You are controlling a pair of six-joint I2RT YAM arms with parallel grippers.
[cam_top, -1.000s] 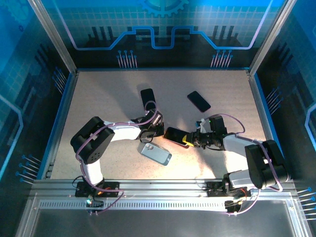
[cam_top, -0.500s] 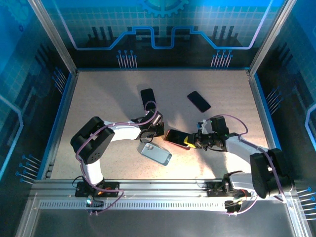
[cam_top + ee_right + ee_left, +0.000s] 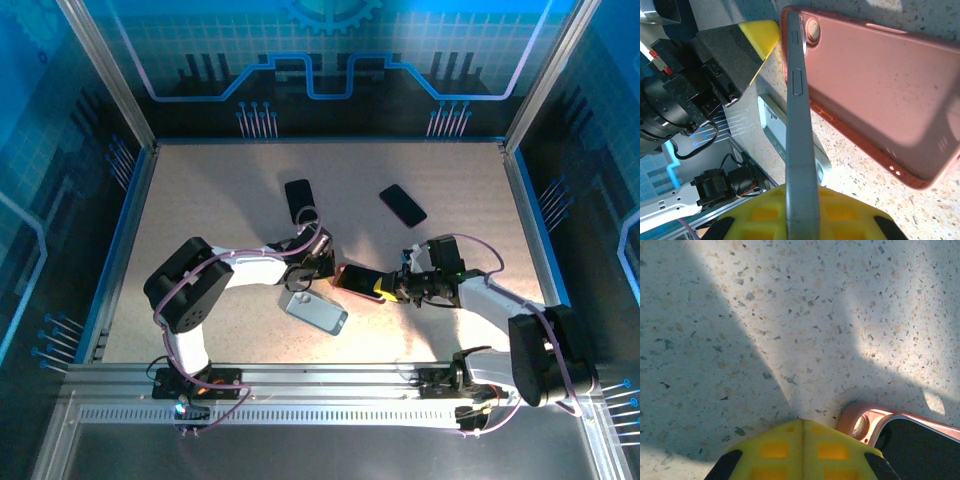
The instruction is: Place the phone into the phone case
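Observation:
The phone (image 3: 799, 100) is seen edge-on in the right wrist view, a grey slab tilted up, with my right gripper (image 3: 801, 192) shut on its near end. Its far end rests in the camera-hole corner of the pink phone case (image 3: 875, 95), which lies flat on the table. From above, the phone (image 3: 364, 277) shows dark over the case's pink rim (image 3: 350, 289), with the right gripper (image 3: 389, 288) at its right end. My left gripper (image 3: 803, 421) is shut and empty, its yellow fingertips on the table just beside the case's corner (image 3: 858, 419).
A silver-grey phone or case (image 3: 315, 312) lies just in front of the pink case. Two black phones (image 3: 298, 197) (image 3: 402, 204) lie farther back. The speckled table (image 3: 200, 200) is walled by blue panels and metal rails.
The right gripper has barely moved the phone, and its far end still sits at the pink case by the left fingertips. The left gripper has barely shifted.

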